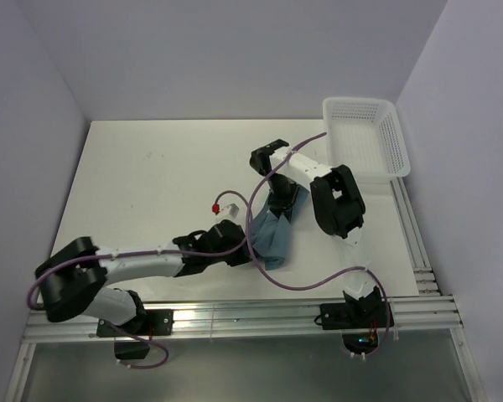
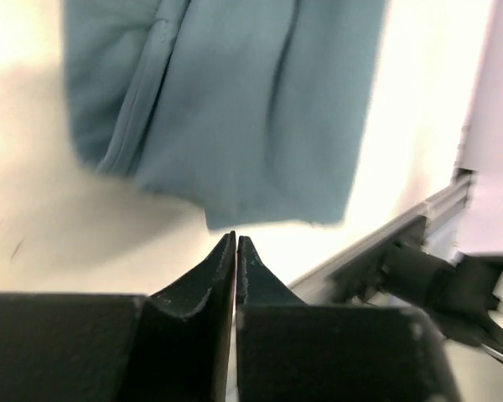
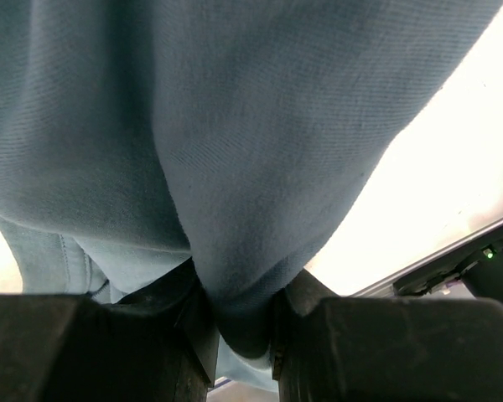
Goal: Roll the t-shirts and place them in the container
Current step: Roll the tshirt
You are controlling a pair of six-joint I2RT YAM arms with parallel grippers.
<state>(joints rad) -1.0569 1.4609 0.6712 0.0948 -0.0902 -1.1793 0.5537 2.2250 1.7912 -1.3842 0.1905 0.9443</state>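
A plain dusty teal-blue t-shirt (image 1: 271,234) of soft thin cloth is seen gathered into a narrow folded strip on the white table (image 1: 151,184), near its front edge and between the two arms. A white plastic mesh basket (image 1: 398,155) is set well apart at the far right corner.

The strip, near its middle, is pinched by the black two-finger right gripper (image 3: 239,314). In the right wrist view a thick bunch of cloth is clamped between its fingers and spreads away over them. Whether that part is lifted clear of the table cannot be told.

The black left gripper (image 2: 236,239) is held low at the near end of the strip, its jaws pressed together with nothing between them. The hem is seen just ahead of the tips, apart from them.

The step in hand is judged to be the preparing of the strip for rolling, as no roll is yet formed. For the next move the near hem would need to be caught, which calls for the left jaws to be parted and eased forward around the edge. As the cloth is thin and limp, a shallow bite could slip off, and a pull from the right side could drag the strip askew.
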